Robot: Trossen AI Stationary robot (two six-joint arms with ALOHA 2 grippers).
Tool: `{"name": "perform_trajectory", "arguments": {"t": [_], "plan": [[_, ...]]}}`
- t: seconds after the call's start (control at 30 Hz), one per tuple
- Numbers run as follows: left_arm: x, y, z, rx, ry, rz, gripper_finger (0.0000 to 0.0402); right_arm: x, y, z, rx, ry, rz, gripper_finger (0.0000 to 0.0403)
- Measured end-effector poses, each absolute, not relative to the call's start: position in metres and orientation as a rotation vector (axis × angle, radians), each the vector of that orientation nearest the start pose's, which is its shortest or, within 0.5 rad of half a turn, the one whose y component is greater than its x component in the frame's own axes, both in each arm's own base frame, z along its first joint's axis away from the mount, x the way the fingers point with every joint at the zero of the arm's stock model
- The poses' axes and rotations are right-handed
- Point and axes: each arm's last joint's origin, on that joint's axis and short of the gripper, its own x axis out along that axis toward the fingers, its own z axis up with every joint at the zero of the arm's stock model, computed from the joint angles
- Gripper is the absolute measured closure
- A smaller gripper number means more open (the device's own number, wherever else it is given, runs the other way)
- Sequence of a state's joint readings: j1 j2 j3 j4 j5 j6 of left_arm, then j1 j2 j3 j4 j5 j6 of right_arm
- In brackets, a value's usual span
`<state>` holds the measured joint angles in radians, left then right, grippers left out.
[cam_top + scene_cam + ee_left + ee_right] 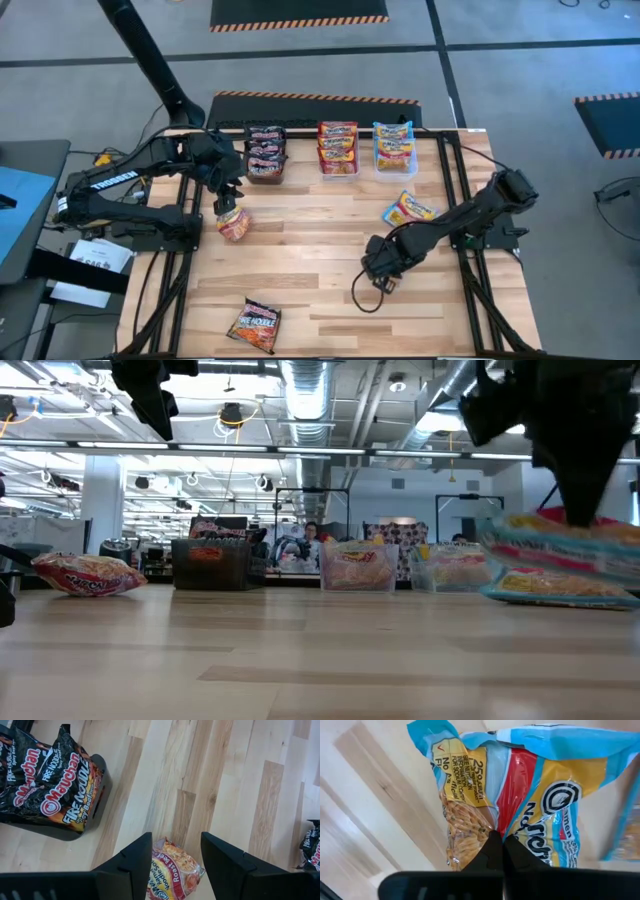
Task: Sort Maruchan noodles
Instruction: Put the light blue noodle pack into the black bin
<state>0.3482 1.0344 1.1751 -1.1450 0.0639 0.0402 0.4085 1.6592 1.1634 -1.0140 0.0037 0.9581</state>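
My left gripper (228, 198) (175, 865) is open and hovers above a red-orange Maruchan packet (234, 224) (176, 870) (88, 574) that lies flat on the table, one finger to each side, clear of it. My right gripper (385, 265) (498, 842) is shut on a light blue-yellow packet (520, 785) (560, 545); in the high view the gripper hides this packet. Another blue-yellow packet (410, 209) lies on the table. A dark packet (254, 325) lies flat by the near edge. My right gripper pinches the blue-yellow packet between its two shut fingers at a crumpled fold of the wrapper (492, 822), in the middle of the printed front. In the low view the packet sits roughly level just above the table, below the arm (580, 450).
Along the far edge stand a black bin of dark packets (265, 152) (55, 785), a clear bin of red-orange packets (338, 147) and a clear bin of blue-yellow packets (394, 147). Bare wood lies across the middle of the table (310, 250). People show in the room behind.
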Motion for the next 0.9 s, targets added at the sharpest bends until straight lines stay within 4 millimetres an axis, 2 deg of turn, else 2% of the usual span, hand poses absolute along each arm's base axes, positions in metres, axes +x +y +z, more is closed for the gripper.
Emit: {"name": "perform_trajectory", "arguments": {"t": [0.13, 0.33, 0.57, 0.9], "plan": [[0.161, 0.057, 0.343, -0.169, 0.99, 0.24, 0.0246, 0.27, 0.11, 0.224, 0.35, 1.479, -0.441, 0.0402], [0.161, 0.057, 0.343, -0.169, 0.99, 0.24, 0.0246, 0.273, 0.087, 0.252, 0.195, 1.486, -0.537, 0.0403], [0.161, 0.057, 0.343, -0.169, 0.99, 0.24, 0.0246, 0.279, 0.043, 0.277, -0.01, 1.475, -0.649, 0.0403], [0.161, 0.057, 0.343, -0.169, 0.991, 0.24, 0.0246, 0.282, -0.031, 0.282, -0.275, 1.534, -0.752, 0.0403]]}}
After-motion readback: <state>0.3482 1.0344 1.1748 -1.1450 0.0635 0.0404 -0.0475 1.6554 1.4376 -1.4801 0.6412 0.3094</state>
